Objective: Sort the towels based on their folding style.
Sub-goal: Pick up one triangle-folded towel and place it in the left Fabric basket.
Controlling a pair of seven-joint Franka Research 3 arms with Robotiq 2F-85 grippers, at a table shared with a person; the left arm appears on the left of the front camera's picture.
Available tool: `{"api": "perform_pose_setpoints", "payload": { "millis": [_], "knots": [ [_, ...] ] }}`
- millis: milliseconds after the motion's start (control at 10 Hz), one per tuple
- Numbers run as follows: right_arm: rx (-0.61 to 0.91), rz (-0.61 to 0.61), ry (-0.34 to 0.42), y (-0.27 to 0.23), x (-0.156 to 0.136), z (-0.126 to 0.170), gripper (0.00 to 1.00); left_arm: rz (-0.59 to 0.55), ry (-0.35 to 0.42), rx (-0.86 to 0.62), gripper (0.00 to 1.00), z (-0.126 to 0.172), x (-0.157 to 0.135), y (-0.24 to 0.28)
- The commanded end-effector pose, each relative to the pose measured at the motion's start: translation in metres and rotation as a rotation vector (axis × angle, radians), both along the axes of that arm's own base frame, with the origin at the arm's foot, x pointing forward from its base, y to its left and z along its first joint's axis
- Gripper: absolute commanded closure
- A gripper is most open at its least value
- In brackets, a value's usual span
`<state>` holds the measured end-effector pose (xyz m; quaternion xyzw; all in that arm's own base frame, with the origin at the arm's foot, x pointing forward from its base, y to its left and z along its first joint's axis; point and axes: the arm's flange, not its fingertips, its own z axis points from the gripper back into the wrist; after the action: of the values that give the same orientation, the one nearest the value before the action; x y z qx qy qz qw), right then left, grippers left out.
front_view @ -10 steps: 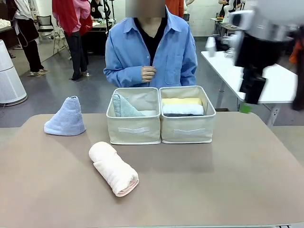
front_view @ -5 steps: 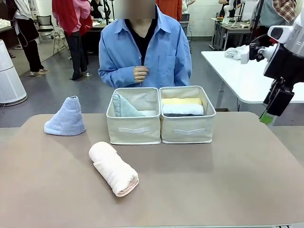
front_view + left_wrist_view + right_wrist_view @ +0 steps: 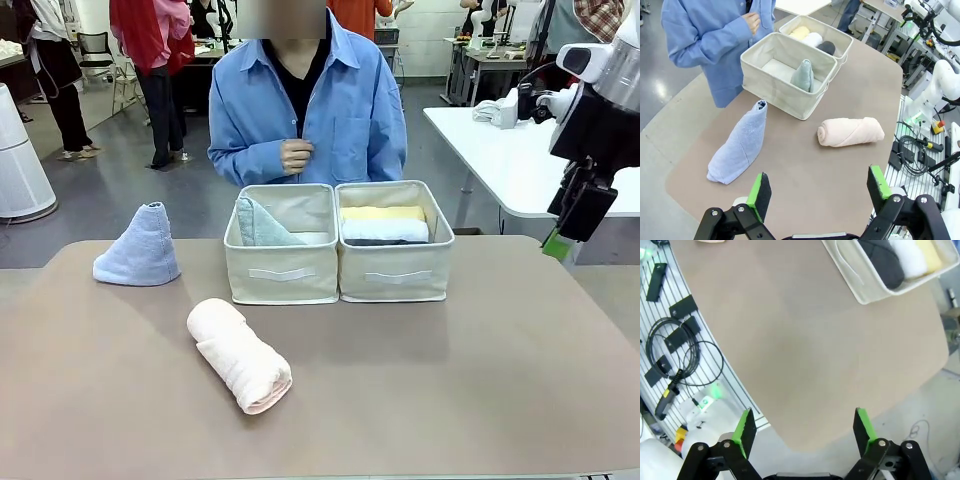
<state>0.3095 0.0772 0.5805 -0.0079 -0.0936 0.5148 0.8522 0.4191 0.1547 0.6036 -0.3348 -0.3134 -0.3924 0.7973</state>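
Six towels were counted, was that right?

Six: four rolls and two cones. Two beige bins, two grippers and one hand (image 3: 297, 155) of the person at the far side were counted as well.

What was hidden or cut off?

The dark grey roll (image 3: 826, 47) was almost wholly masked in the front view by the bin wall and the white roll (image 3: 385, 230); it was seen plainly from both wrists. The right bin (image 3: 396, 275) was cut off by the top edge of the right wrist view. The right arm (image 3: 590, 120) was clipped by the front view's right edge, and its fingers could not be judged from there.

What was kept in the bins?

One grey-green cone (image 3: 262, 225) was found in the left bin (image 3: 282, 275), at its left side. Three rolls were laid side by side in the right bin: the yellow roll (image 3: 382, 213) farthest from the robot, the white one in the middle, the dark grey one nearest. The two bins were set touching.

And outside them?

The lavender-blue cone (image 3: 140, 248) was stood upright on the table (image 3: 480, 380), left of the bins. The pale pink roll (image 3: 240, 355) was laid on its side in front of the left bin, apart from it.

How were the fingers set?

The left gripper (image 3: 818, 184) was spread wide with nothing between its pads, above the table's edge. The right gripper (image 3: 804, 424) was likewise spread and empty.
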Motion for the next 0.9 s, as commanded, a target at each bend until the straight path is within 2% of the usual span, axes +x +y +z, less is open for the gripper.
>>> {"api": "perform_pose_setpoints", "payload": {
  "millis": [0,100,200,400,600,800],
  "knots": [
    [0.166,0.119,0.027,-0.031,0.011,0.023,0.0,0.003,-0.009,-0.007,0.0,0.001,-0.001,-0.003],
    [0.346,0.261,-0.013,-0.067,0.025,0.04,0.0,0.003,-0.009,-0.007,0.0,0.001,-0.001,-0.003],
    [0.53,0.455,-0.029,-0.104,0.038,0.051,0.0,0.003,-0.009,-0.007,0.0,0.001,-0.001,-0.003],
    [0.734,0.599,-0.149,-0.165,0.058,0.05,0.0,0.003,-0.009,-0.007,0.0,0.001,-0.001,-0.003],
    [0.88,0.588,-0.192,-0.216,0.063,0.036,0.0,0.003,-0.009,-0.007,0.0,0.001,-0.001,-0.003],
    [0.971,0.525,-0.246,-0.265,0.055,0.031,0.0,0.003,-0.009,-0.007,0.0,0.001,-0.001,-0.003]
  ]
}}
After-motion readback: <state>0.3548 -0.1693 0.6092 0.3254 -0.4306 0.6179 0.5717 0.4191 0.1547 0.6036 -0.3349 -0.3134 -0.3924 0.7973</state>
